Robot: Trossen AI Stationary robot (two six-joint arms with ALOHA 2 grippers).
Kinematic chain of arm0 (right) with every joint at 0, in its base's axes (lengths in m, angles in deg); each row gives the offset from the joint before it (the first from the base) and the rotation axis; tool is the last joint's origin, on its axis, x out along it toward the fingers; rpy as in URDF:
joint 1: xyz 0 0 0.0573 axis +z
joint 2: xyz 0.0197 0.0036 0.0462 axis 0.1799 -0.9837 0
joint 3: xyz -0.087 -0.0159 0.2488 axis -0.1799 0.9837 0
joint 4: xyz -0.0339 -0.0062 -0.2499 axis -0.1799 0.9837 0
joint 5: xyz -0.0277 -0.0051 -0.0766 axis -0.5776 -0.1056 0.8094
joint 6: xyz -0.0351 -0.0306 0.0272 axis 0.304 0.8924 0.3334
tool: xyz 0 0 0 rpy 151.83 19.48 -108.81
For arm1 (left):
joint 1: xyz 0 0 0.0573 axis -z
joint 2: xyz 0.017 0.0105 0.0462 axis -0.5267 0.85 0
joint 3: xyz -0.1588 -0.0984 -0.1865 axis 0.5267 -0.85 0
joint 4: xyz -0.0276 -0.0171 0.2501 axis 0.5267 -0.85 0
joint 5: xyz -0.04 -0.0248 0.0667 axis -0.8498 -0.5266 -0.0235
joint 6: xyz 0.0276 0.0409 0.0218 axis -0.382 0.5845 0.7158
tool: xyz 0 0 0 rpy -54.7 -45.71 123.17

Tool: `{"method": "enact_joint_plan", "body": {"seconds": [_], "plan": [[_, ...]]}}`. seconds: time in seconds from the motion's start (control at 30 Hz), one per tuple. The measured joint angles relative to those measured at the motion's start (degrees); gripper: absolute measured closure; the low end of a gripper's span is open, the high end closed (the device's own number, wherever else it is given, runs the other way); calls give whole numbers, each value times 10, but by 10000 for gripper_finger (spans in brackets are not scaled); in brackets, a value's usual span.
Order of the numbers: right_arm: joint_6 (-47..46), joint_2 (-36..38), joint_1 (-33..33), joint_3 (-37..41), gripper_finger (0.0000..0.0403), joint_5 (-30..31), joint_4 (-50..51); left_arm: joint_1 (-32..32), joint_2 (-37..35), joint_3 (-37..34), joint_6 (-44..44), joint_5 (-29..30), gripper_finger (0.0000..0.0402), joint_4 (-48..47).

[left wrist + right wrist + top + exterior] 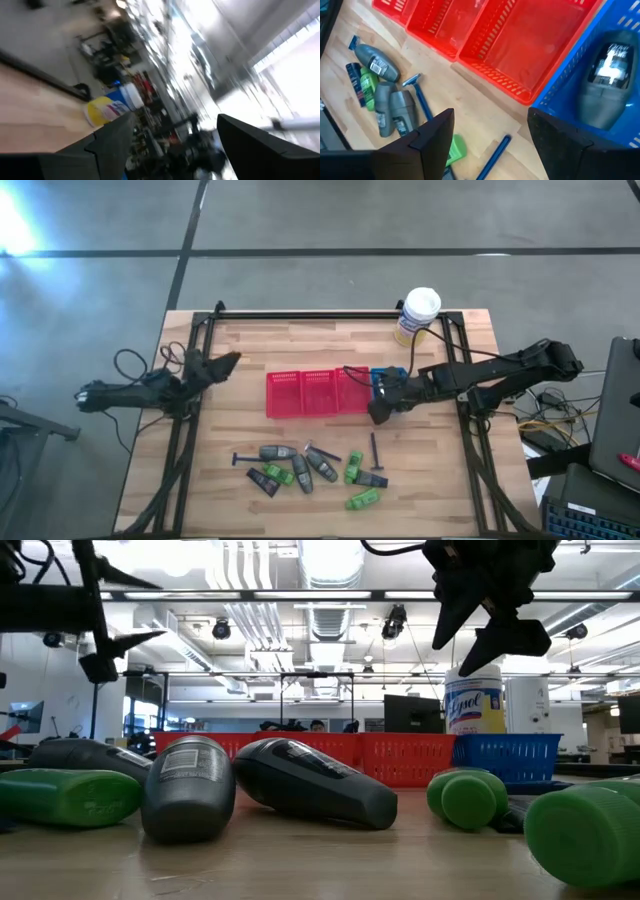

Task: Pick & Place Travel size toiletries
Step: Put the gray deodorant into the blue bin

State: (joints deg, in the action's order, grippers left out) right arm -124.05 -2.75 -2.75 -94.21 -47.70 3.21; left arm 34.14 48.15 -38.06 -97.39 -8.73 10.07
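In the high view, the travel size toiletries [315, 468] are seen scattered in the lower centre of the wooden surface [230, 350]. The red basket [316, 393] sits mid-frame, with bare wood between it and the items. The right hand [381, 414] is held at the basket's right end, fingers apart; the left hand [228, 362] is moving at the left edge, fingers apart.

In the low view, grey bottles [188, 785] and green tubes [70, 797] fill the foreground.

In the right wrist view, one grey bottle [606, 80] lies inside the blue basket [560, 95], upper right.
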Motion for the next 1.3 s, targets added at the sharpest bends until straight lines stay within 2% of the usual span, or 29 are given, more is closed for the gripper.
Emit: {"method": "enact_joint_plan", "body": {"seconds": [0.1, 0.23, 0.4, 0.53, 0.63, 0.77, 0.87, 1.03, 1.2, 1.3], "plan": [[11, 0, 0, 0, 136, 4, 0, 0, 12, 0, -77, 26, 110, -14], [24, 0, 0, 0, 120, 31, 0, 0, 37, 0, -136, 36, 110, -18], [48, 0, -1, 0, 100, 32, 0, 0, 81, 17, -152, 31, 114, -23], [74, 0, -1, 0, 88, 31, 0, 0, 139, 69, -101, -51, 117, -56], [92, 0, -2, 0, 81, 31, 0, 0, 197, 127, -59, -129, 117, -145], [109, 0, -5, 0, 73, 30, 0, 0, 282, 198, 3, -203, 117, -303], [119, 0, -7, 0, 67, 29, 1, 1, 344, 243, 50, -260, 117, -386], [128, 0, -7, 0, 62, 28, 4, 11, 433, 297, 117, -353, 118, -411], [134, 0, -7, 1, 69, 27, 12, 33, 509, 337, 246, -449, 118, -415], [139, 0, -7, 3, 76, 25, 15, 48, 543, 349, 265, -471, 118, -408]]}}
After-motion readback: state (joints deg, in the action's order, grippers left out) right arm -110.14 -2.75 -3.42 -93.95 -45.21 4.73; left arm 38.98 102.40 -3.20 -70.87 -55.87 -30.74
